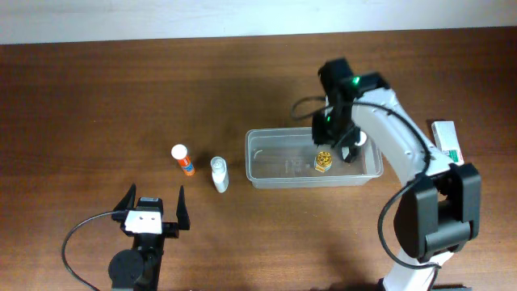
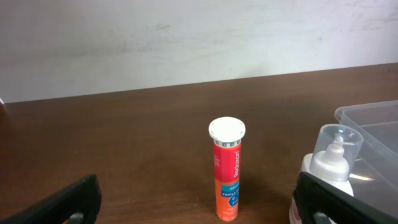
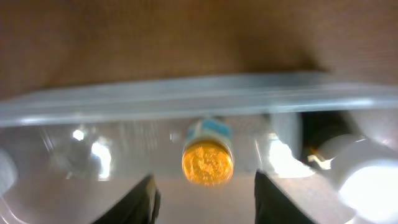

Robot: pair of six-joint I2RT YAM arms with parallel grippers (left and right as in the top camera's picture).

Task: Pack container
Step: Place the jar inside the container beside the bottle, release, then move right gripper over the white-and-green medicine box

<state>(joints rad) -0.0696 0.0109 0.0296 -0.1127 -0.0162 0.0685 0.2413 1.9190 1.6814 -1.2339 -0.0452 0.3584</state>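
Right pincer (image 3: 204,190), jaws apart, over gold-lidded jar (image 3: 207,163) inside clear, rimmed, round-cornered container (image 3: 186,99); left pincer (image 1: 155,194) wide.

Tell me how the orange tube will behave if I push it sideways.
The orange tube stands upright, tall and narrow, so it will probably tip rather than slide. Being round, it would likely roll once down. Its wall looks rigid, possibly slippery.

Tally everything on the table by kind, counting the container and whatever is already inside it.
Clear plastic container: 1
Orange tube with white cap: 1
White bottle with clear cap: 1
Gold-lidded jar, in the container: 1
Black bottle with white cap, in the container, partly hidden: 1
Green-and-white box: 1
Total: 6
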